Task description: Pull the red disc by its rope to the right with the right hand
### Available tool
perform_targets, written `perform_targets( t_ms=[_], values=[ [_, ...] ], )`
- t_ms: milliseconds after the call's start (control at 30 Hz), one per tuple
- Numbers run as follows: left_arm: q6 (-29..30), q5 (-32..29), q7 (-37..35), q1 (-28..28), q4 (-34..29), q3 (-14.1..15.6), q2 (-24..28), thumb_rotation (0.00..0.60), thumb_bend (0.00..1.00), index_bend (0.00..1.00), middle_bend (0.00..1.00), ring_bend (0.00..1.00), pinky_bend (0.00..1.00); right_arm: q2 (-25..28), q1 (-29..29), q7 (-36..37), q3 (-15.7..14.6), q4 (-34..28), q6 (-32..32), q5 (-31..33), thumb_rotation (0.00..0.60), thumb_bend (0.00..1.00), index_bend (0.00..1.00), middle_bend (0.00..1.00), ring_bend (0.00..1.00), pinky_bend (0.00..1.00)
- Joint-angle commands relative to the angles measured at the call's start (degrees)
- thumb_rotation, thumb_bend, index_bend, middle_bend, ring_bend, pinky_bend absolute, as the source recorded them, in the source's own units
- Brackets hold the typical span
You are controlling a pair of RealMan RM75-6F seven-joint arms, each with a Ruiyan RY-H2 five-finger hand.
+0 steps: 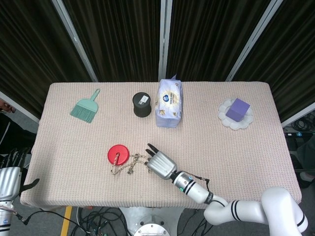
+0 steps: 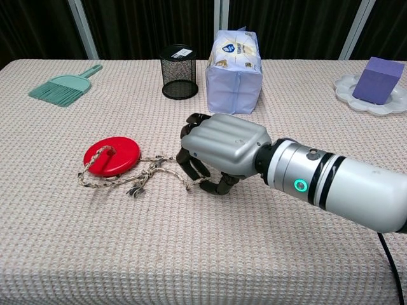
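Observation:
The red disc (image 1: 118, 154) (image 2: 112, 155) lies flat on the table's near left part. Its frayed rope (image 1: 125, 167) (image 2: 137, 178) trails in loops to the right. My right hand (image 1: 160, 164) (image 2: 222, 149) sits over the rope's right end, fingers (image 2: 189, 166) curled down and thumb brought in under them, gripping the rope there. The last bit of rope is hidden beneath the palm. My left hand (image 1: 11, 177) hangs off the table's near left corner, fingers apart, holding nothing.
Along the far side stand a teal brush (image 1: 85, 108) (image 2: 62, 87), a black mesh cup (image 1: 141, 104) (image 2: 178, 71) and a tissue pack (image 1: 169, 103) (image 2: 234, 62). A purple block (image 1: 237, 109) (image 2: 378, 80) rests on a white plate (image 2: 343, 86) at far right.

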Motion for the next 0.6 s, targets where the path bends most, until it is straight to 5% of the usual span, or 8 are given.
perform_targets(
  t_ms=[33,600],
  values=[
    [-0.12,-0.13,-0.14,0.02,0.12,-0.03,-0.04,0.600,0.00,0.09,0.10,0.05,0.14,-0.27,-0.15,0.24,0.04,0.32,0.34,-0.27,0.600,0.32,0.66,0.61,0.18,0.00],
    [-0.32,0.39,-0.17,-0.20,-0.09,0.01,0.03,0.600,0.00,0.09,0.10,0.05,0.14,1.08,-2.75,6.21,0.48,2.31,6.87,-4.90,0.600,0.38,0.91,0.80,0.33,0.02]
  ],
)
